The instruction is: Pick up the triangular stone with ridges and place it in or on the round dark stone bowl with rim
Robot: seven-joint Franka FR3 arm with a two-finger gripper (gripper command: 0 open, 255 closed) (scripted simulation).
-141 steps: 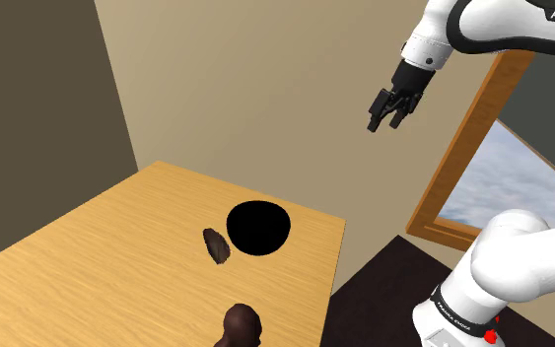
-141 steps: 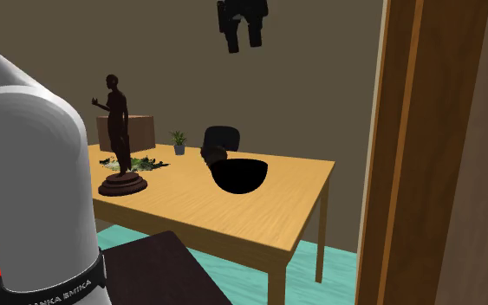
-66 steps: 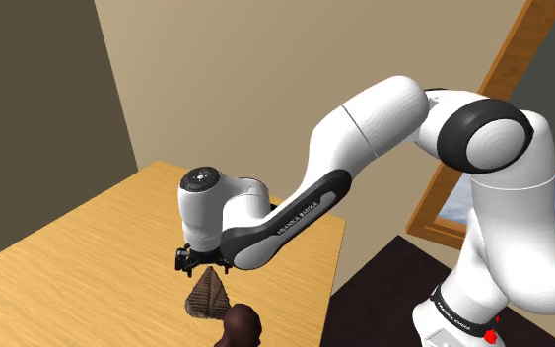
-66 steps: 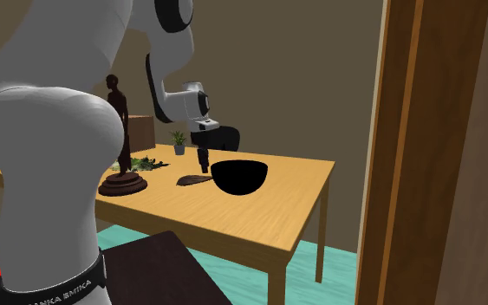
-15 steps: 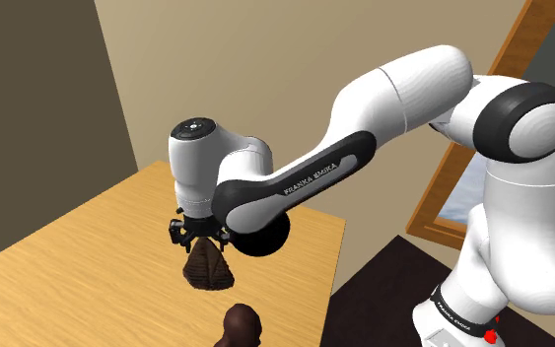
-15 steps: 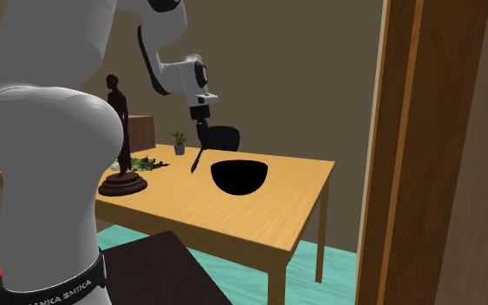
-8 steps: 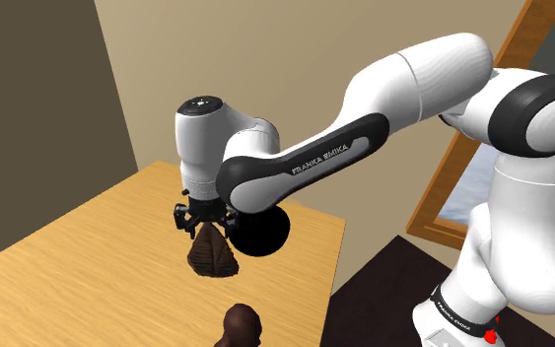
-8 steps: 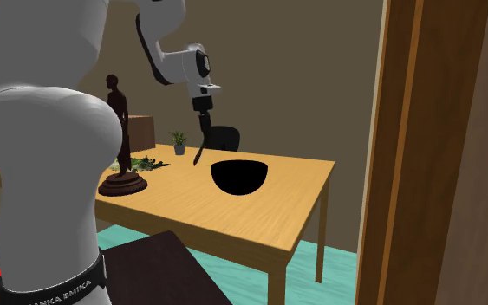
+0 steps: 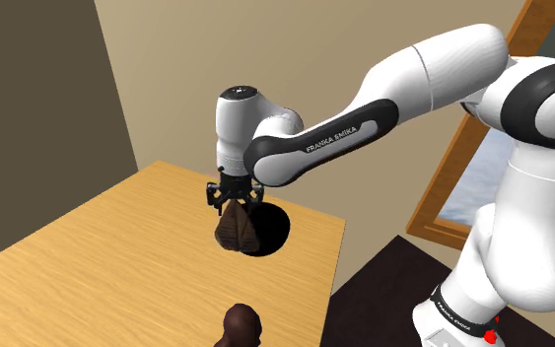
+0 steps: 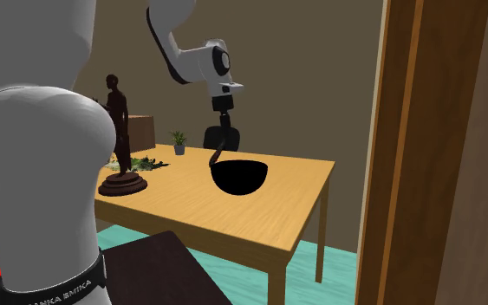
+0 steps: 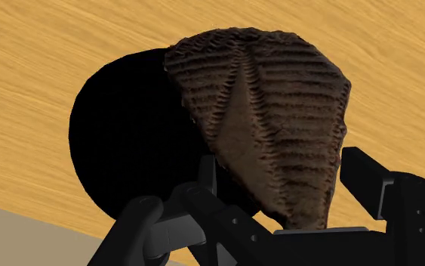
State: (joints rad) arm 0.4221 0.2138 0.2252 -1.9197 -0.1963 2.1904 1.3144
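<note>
At the left of the second exterior view a dark figurine (image 10: 116,130) stands on the wooden desk (image 10: 276,212), with a small potted plant (image 10: 178,141) behind it. Near the centre the claw (image 10: 224,124) pinches the brown, ridged triangular stone (image 10: 215,157) by its narrow end. The stone hangs clear of the desk, above the left rim of the round black bowl (image 10: 240,177). In the wrist view its wide end overlaps the bowl's opening.
</note>
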